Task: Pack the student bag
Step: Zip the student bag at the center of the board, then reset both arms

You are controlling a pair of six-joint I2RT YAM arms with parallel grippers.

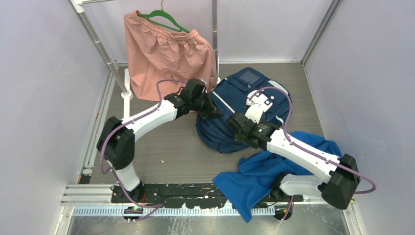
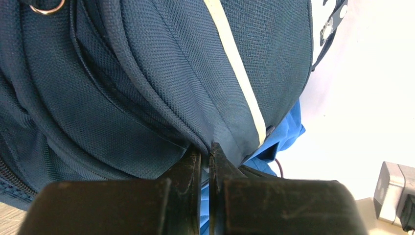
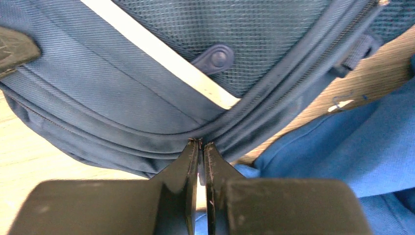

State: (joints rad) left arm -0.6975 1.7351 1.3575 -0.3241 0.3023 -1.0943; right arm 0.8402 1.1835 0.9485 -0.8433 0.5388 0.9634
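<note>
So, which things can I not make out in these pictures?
- Top view: the main opening of the student bag; both arms cover the bag's middle.
- Left wrist view: whether the left gripper pinches a zip pull or only fabric; its own tips hide the spot.
- Right wrist view: the same for the right gripper.
- Top view: anything under the blue cloth; the right arm also covers part of it.

Cloth (image 1: 264,172) before student bag (image 1: 236,94) (skirt (image 1: 161,63) behind)

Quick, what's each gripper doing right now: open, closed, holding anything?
Left gripper: closed, pinching a seam of the student bag.
Right gripper: closed, pinching the student bag's edge seam.
</note>
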